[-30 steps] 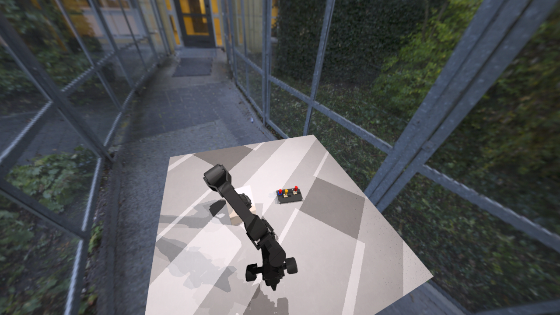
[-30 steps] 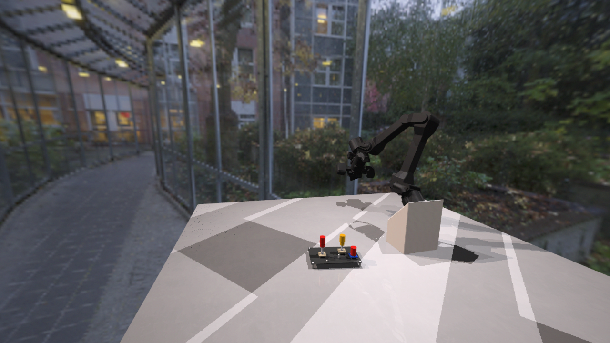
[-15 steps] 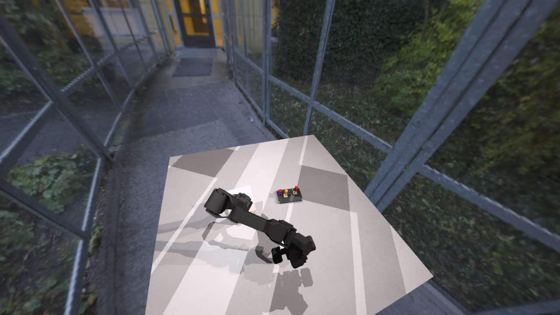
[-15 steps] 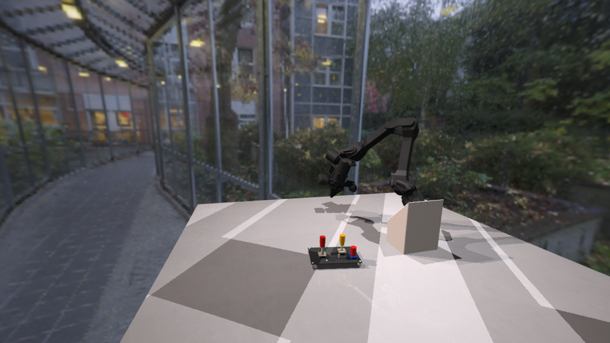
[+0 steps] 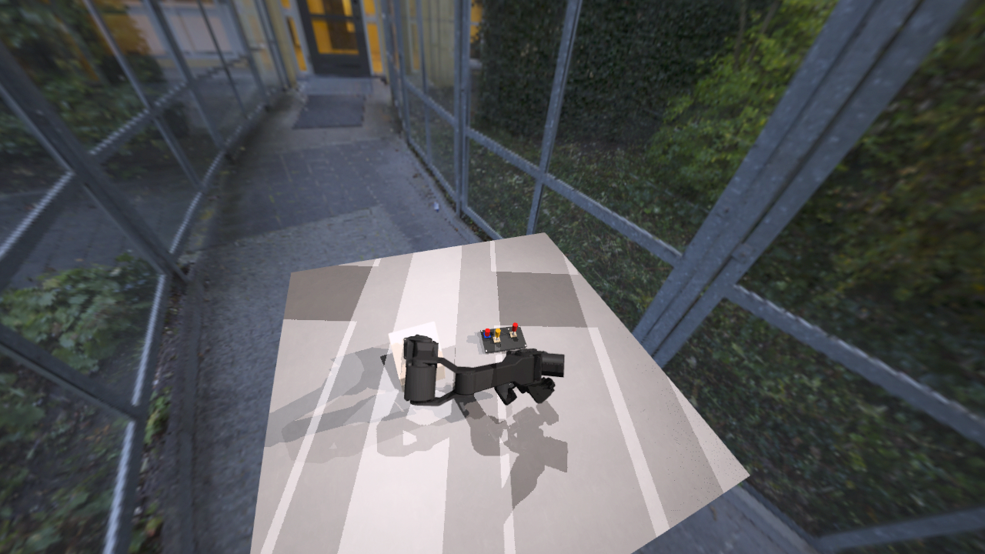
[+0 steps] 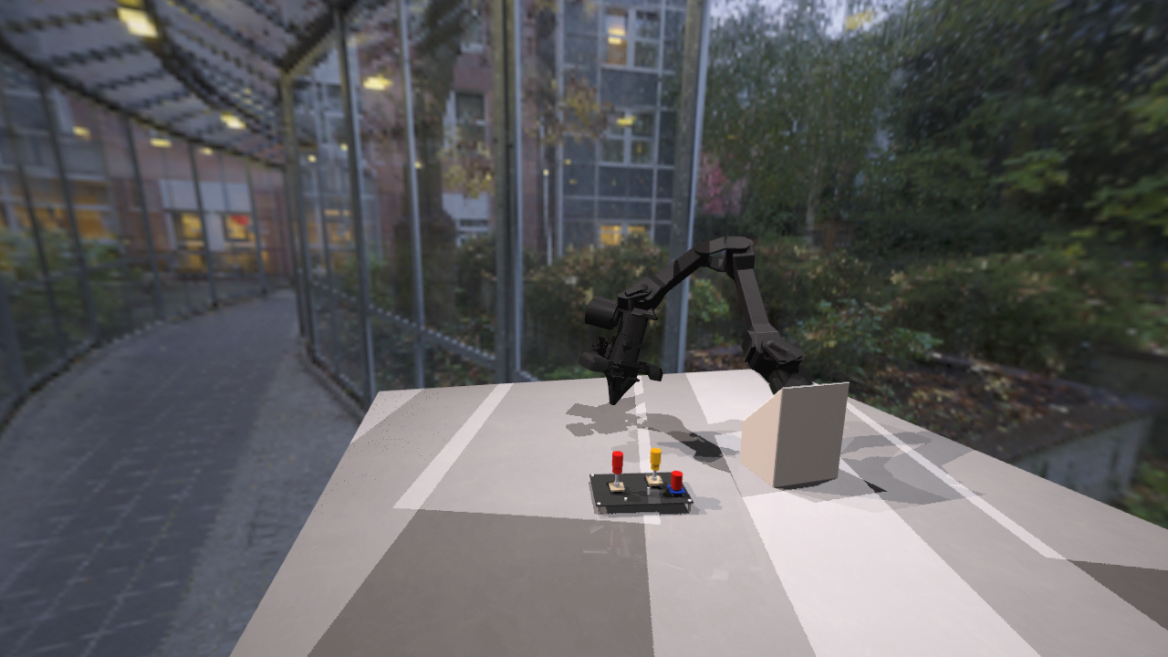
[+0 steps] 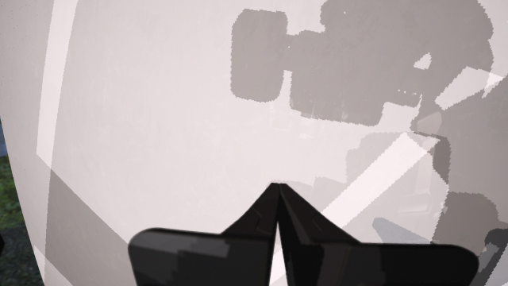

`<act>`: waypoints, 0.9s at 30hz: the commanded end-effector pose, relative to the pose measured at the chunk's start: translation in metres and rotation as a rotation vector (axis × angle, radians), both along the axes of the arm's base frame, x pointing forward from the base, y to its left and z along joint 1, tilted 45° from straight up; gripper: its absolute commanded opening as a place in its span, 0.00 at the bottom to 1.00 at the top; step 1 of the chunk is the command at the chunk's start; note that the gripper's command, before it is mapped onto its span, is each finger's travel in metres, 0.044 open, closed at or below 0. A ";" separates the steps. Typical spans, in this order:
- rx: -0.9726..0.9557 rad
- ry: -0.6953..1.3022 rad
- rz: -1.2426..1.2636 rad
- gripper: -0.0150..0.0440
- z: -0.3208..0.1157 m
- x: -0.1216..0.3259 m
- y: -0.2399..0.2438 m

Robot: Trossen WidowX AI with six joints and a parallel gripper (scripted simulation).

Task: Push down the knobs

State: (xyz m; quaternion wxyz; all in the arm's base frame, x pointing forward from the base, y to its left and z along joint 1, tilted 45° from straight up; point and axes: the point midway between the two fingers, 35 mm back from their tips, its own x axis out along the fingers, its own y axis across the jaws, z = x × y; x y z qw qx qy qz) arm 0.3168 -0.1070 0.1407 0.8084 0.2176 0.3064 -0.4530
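Observation:
The dark circuit board [image 5: 502, 348] [image 6: 645, 500] stands on short legs. A red knob [image 5: 515, 325] [image 6: 617, 460] and a yellow knob [image 5: 497, 332] [image 6: 654, 457] each stand raised on a shaft, with shaft showing above their tan potentiometers. A shorter red knob [image 5: 487, 332] [image 6: 676, 479] sits low on a blue base at the board's corner. My gripper [image 6: 614, 401] [image 7: 278, 190] is shut and empty, its tips pointing down. It is above the table, off to the arm's side of the board, behind it in the exterior view. The wrist view shows neither board nor knobs.
A beige block [image 5: 425, 329] [image 6: 808, 432] with a sloped side stands on the table [image 6: 490, 457] near the arm's base, beside the board. The arm reaches past the block. Its shadows and light and dark bands lie across the table top.

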 end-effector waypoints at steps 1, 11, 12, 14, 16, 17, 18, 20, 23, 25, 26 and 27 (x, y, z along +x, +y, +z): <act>0.025 0.121 0.065 0.25 -0.034 0.012 0.049; -0.073 0.396 0.136 0.25 -0.106 -0.007 0.155; -0.096 0.418 0.143 0.25 -0.112 -0.012 0.164; -0.147 0.456 0.159 0.25 -0.124 -0.021 0.182; -0.185 0.478 0.169 0.25 -0.131 -0.028 0.193; -0.190 0.480 0.171 0.25 -0.132 -0.029 0.194; -0.190 0.480 0.171 0.25 -0.132 -0.029 0.194; -0.190 0.480 0.171 0.25 -0.132 -0.029 0.194; -0.190 0.480 0.171 0.25 -0.139 -0.028 0.187; -0.190 0.480 0.170 0.25 -0.146 -0.026 0.180; -0.190 0.480 0.170 0.25 -0.146 -0.026 0.180; -0.190 0.480 0.170 0.25 -0.146 -0.026 0.180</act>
